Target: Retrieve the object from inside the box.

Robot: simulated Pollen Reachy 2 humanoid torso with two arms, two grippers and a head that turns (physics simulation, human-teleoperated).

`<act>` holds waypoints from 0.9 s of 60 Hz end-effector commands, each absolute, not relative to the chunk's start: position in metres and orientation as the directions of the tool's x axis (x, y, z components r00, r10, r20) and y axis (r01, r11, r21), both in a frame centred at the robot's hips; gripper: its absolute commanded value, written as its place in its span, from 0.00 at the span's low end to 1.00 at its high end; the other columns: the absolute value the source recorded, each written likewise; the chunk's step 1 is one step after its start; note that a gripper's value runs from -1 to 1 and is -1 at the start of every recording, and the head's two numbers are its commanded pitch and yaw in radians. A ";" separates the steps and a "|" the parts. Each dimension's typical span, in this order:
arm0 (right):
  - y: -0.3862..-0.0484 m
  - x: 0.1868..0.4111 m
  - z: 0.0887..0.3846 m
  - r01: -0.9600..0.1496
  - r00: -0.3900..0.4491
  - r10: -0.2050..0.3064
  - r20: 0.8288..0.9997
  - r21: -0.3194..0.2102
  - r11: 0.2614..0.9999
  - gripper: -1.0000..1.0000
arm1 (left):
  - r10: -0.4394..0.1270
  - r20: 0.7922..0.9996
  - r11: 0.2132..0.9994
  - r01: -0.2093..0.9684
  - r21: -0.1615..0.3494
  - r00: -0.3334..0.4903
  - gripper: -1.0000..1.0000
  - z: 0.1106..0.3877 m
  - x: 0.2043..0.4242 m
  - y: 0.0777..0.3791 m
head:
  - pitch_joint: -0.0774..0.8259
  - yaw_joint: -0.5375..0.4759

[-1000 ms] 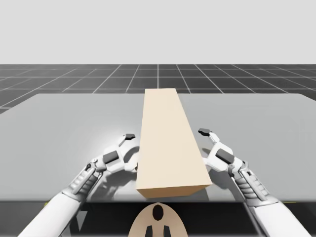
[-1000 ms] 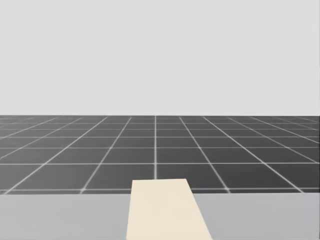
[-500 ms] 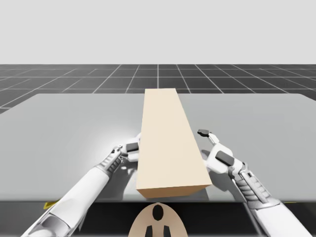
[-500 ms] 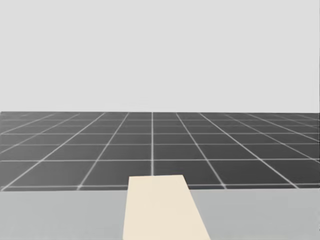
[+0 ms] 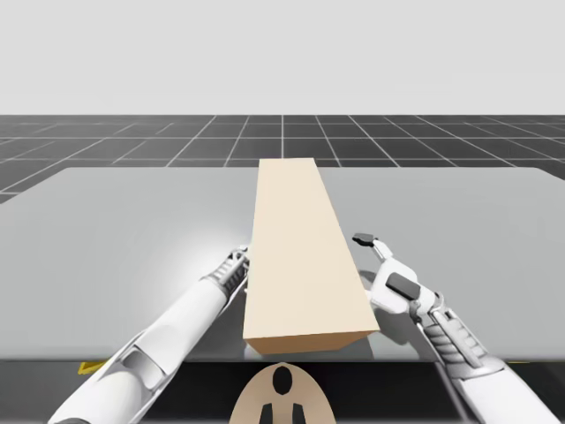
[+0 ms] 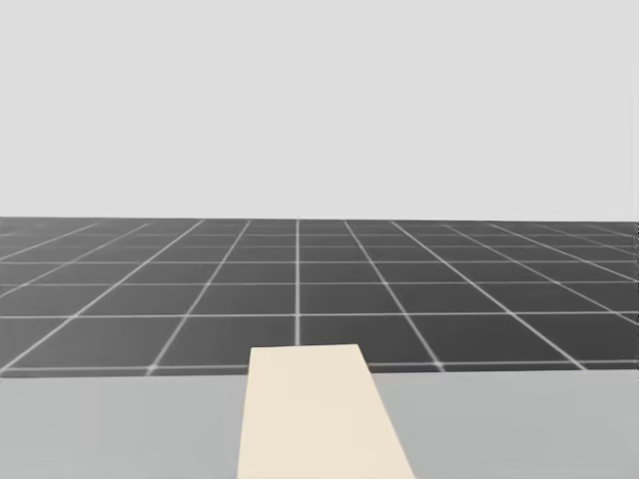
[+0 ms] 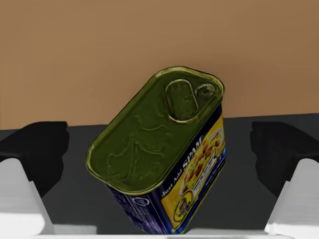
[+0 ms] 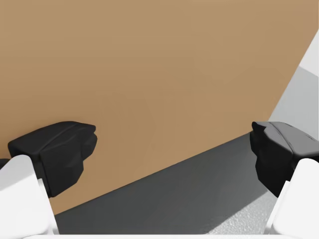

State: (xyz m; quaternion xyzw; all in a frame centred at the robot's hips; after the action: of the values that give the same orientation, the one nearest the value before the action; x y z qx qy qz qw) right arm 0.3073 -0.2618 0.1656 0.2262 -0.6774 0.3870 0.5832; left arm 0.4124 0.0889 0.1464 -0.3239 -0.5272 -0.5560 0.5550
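Between the spread fingers of my left gripper (image 7: pixel 159 154), inside the box (image 5: pixel 305 256), the oblong can (image 7: pixel 155 139) sits untouched, long axis slanted across them; my right gripper (image 8: pixel 172 148) gapes outside

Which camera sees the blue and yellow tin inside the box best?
The left wrist view: the rectangular blue and yellow metal can, tilted, shows its greenish lid and pull tab close up. The high, head and right wrist views give the outside of the long tan box around it.
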 end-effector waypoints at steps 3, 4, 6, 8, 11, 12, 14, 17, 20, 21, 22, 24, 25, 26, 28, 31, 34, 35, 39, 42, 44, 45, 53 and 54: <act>-0.257 0.305 0.168 -0.774 -0.229 0.124 0.965 -0.258 0.579 0.00 | -0.265 0.952 0.082 0.981 0.178 -0.151 0.00 0.134 0.419 0.060 | 0.11 0.47; -0.258 0.305 0.168 -0.774 -0.229 0.124 0.965 -0.258 0.579 0.00 | -0.262 0.954 0.079 0.982 0.171 -0.145 0.00 0.134 0.419 0.059 | 0.11 0.47; -0.258 0.305 0.168 -0.774 -0.230 0.124 0.965 -0.259 0.579 0.00 | -0.255 0.958 0.070 0.986 0.152 -0.129 0.00 0.131 0.419 0.056 | 0.11 0.47; -0.258 0.305 0.168 -0.774 -0.230 0.123 0.965 -0.258 0.579 0.00 | -0.252 0.960 0.062 0.988 0.138 -0.118 0.00 0.128 0.419 0.054 | 0.11 0.47; -0.258 0.305 0.169 -0.773 -0.230 0.123 0.965 -0.258 0.579 0.00 | -0.258 0.961 0.050 0.992 0.118 -0.101 0.00 0.124 0.419 0.051 | 0.11 0.47; -0.258 0.305 0.169 -0.773 -0.231 0.123 0.965 -0.259 0.579 0.00 | -0.257 0.960 0.042 0.991 0.130 -0.115 0.00 0.121 0.418 0.049 | 0.11 0.47; -0.258 0.305 0.169 -0.773 -0.230 0.123 0.965 -0.258 0.579 0.00 | -0.241 0.963 0.042 0.990 0.138 -0.124 0.03 0.120 0.418 0.047 | 0.12 0.47; -0.258 0.305 0.169 -0.772 -0.231 0.125 0.965 -0.260 0.580 0.00 | -0.244 0.962 0.023 0.991 0.131 -0.121 0.99 0.121 0.416 0.046 | 0.12 0.47; -0.258 0.305 0.169 -0.772 -0.231 0.127 0.965 -0.261 0.579 0.00 | -0.236 0.964 0.014 0.991 0.130 -0.123 1.00 0.123 0.415 0.045 | 0.12 0.47; -0.258 0.305 0.169 -0.773 -0.231 0.127 0.965 -0.261 0.579 0.00 | -0.236 0.963 0.014 0.991 0.136 -0.129 1.00 0.125 0.415 0.045 | 0.12 0.47; -0.258 0.305 0.169 -0.772 -0.231 0.127 0.965 -0.261 0.579 0.00 | -0.234 0.964 0.015 0.991 0.137 -0.129 1.00 0.126 0.415 0.046 | 0.12 0.47; -0.258 0.305 0.169 -0.772 -0.231 0.127 0.965 -0.261 0.579 0.00 | -0.228 0.965 0.013 0.991 0.134 -0.128 1.00 0.128 0.415 0.047 | 0.11 0.47; -0.258 0.305 0.169 -0.773 -0.230 0.127 0.965 -0.261 0.578 0.00 | -0.226 0.965 0.012 0.991 0.136 -0.130 1.00 0.129 0.415 0.047 | 0.11 0.47; -0.258 0.305 0.169 -0.772 -0.231 0.127 0.965 -0.261 0.579 0.00 | -0.228 0.965 0.011 0.990 0.140 -0.134 1.00 0.130 0.415 0.048 | 0.11 0.47; -0.258 0.305 0.169 -0.772 -0.231 0.127 0.965 -0.261 0.580 0.00 | -0.226 0.965 0.013 0.990 0.143 -0.136 1.00 0.132 0.415 0.049 | 0.11 0.47; -0.258 0.305 0.170 -0.772 -0.231 0.123 0.965 -0.259 0.580 0.00 | -0.225 0.964 0.015 0.989 0.146 -0.139 1.00 0.134 0.414 0.053 | 0.11 0.47; -0.258 0.305 0.169 -0.771 -0.231 0.124 0.965 -0.260 0.581 0.00 | -0.225 0.964 0.025 0.988 0.151 -0.142 1.00 0.137 0.414 0.059 | 0.11 0.47; -0.258 0.305 0.169 -0.771 -0.231 0.124 0.965 -0.259 0.581 0.00 | -0.223 0.965 0.027 0.988 0.151 -0.141 1.00 0.137 0.414 0.061 | 0.11 0.47; -0.258 0.305 0.170 -0.771 -0.230 0.124 0.965 -0.259 0.582 0.00 | -0.224 0.965 0.050 0.987 0.154 -0.139 1.00 0.140 0.416 0.072 | 0.11 0.47; -0.258 0.305 0.170 -0.771 -0.230 0.124 0.965 -0.258 0.582 0.00 | -0.230 0.963 0.075 0.984 0.161 -0.140 1.00 0.143 0.416 0.088 | 0.11 0.47; -0.258 0.305 0.170 -0.770 -0.230 0.125 0.965 -0.259 0.583 0.00 | -0.226 0.965 0.088 0.984 0.155 -0.132 1.00 0.144 0.416 0.096 | 0.11 0.47; -0.258 0.305 0.170 -0.770 -0.230 0.125 0.965 -0.259 0.583 0.00 | -0.225 0.965 0.097 0.983 0.156 -0.131 1.00 0.145 0.415 0.102 | 0.11 0.47; -0.258 0.305 0.170 -0.770 -0.227 0.124 0.966 -0.256 0.584 0.00 | -0.227 0.964 0.155 0.972 0.174 -0.137 1.00 0.154 0.406 0.144 | 0.11 0.48; -0.258 0.305 0.170 -0.770 -0.227 0.124 0.966 -0.256 0.585 0.00 | -0.227 0.964 0.159 0.972 0.176 -0.137 1.00 0.155 0.405 0.147 | 0.11 0.48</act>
State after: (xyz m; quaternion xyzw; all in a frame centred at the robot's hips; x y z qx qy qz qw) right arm 0.3054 -0.2636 0.1680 0.2259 -0.6781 0.3876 0.5822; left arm 0.4055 0.1106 0.1352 -0.3524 -0.5162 -0.5478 0.5561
